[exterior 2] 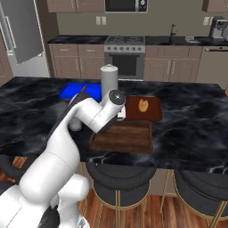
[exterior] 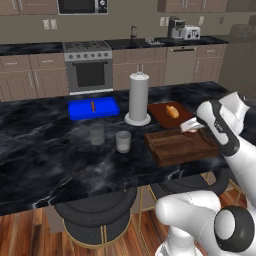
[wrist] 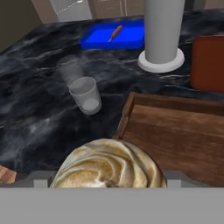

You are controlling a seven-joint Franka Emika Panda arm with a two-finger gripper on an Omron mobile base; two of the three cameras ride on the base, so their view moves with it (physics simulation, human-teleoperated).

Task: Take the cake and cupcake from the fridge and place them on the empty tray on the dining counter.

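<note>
My gripper (wrist: pixel 107 186) holds the cupcake (wrist: pixel 108 168) between wide jaws, above the counter (wrist: pixel 39 122) just short of the tray (wrist: pixel 175 135) rim. Releasing here could drop it outside, or catch the rim and tip.

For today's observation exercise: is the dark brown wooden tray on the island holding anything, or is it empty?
Empty: the tray's wooden floor is bare in all views. The cupcake sits at the tool, not in it.

Cupcake (wrist: pixel 109 168): swirled tan top, upright between gripper fingertips, above near-left corner of tray (exterior: pixel 180 147); tray: dark brown wood, low rim, flat on black marbled dining counter (exterior: pixel 50 150)
</note>
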